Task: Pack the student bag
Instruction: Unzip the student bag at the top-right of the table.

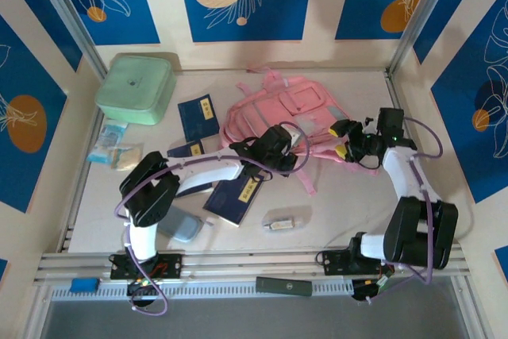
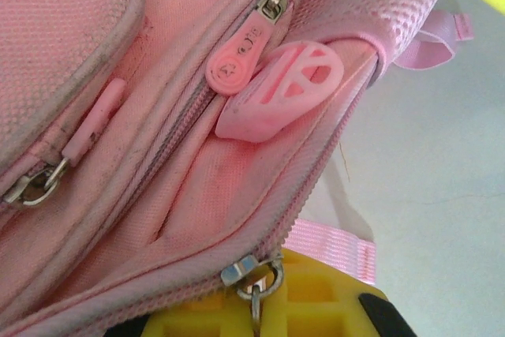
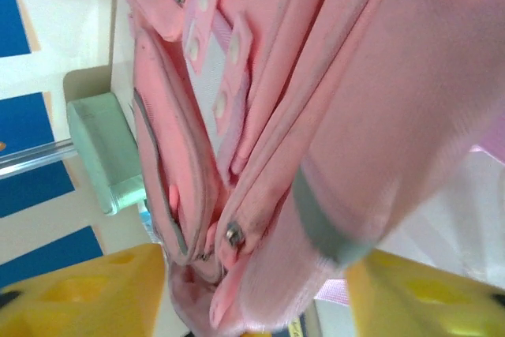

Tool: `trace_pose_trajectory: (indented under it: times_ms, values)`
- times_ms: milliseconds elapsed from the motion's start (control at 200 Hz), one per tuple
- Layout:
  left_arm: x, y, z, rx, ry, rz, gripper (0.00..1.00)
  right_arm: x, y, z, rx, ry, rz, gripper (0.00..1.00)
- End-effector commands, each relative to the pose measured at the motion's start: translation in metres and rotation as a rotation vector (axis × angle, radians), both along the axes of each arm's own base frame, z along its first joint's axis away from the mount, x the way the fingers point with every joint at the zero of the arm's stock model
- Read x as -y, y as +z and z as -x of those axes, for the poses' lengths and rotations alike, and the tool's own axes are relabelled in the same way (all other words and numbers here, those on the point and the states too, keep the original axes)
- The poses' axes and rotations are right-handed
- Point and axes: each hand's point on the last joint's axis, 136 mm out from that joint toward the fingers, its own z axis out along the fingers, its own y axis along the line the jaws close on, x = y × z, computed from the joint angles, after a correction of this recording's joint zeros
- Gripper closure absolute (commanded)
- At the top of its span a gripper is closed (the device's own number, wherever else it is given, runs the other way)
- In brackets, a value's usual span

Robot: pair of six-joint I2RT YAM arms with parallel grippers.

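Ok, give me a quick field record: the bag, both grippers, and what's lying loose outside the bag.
bag: large soft pink fabric backpack, lying between both grippers
left gripper: shut on metal zip pull at bag's edge
right gripper: open, bag fabric between its yellow fingers
outside bag: navy booklets, grey-blue soft pouch, mint-green square box

Bare counter (image 1: 345,196) is being left open at 5 o'clock of the student bag (image 1: 294,105); its 9 o'clock side is being crowded by navy booklets (image 1: 197,117).
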Motion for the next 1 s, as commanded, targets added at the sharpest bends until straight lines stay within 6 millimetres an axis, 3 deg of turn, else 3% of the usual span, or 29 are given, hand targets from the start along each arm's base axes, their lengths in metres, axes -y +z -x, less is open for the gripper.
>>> trace_pose_trajectory:
  times_ms: [0, 130, 245, 485, 580, 710, 830, 995]
  values:
    - [0.023, 0.036, -0.007, 0.024, -0.025, 0.131, 1.00, -0.035, 0.001, 0.014, -0.038, 0.056, -0.124, 0.28]
    - [0.024, 0.036, -0.007, 0.024, -0.025, 0.137, 1.00, -0.058, -0.010, 0.007, -0.037, 0.001, -0.254, 0.26]
    - [0.023, 0.038, -0.007, 0.029, -0.023, 0.132, 1.00, -0.059, -0.024, -0.002, -0.098, -0.067, -0.225, 0.28]
    - [0.030, 0.042, -0.006, 0.024, -0.037, 0.161, 1.00, -0.058, -0.044, -0.019, -0.119, -0.120, -0.164, 0.50]
    - [0.033, 0.047, -0.007, 0.028, -0.044, 0.167, 1.00, -0.056, -0.045, -0.023, -0.107, -0.110, -0.135, 0.65]
    - [0.032, 0.057, -0.007, 0.049, -0.060, 0.156, 1.00, -0.038, -0.036, -0.030, -0.064, -0.131, -0.115, 0.84]
    - [0.020, 0.063, -0.006, 0.063, -0.059, 0.100, 1.00, -0.013, -0.018, -0.037, -0.038, -0.144, -0.116, 0.97]
    - [-0.020, 0.056, 0.002, 0.084, -0.037, -0.008, 1.00, 0.026, 0.006, -0.044, 0.017, -0.176, -0.131, 0.99]
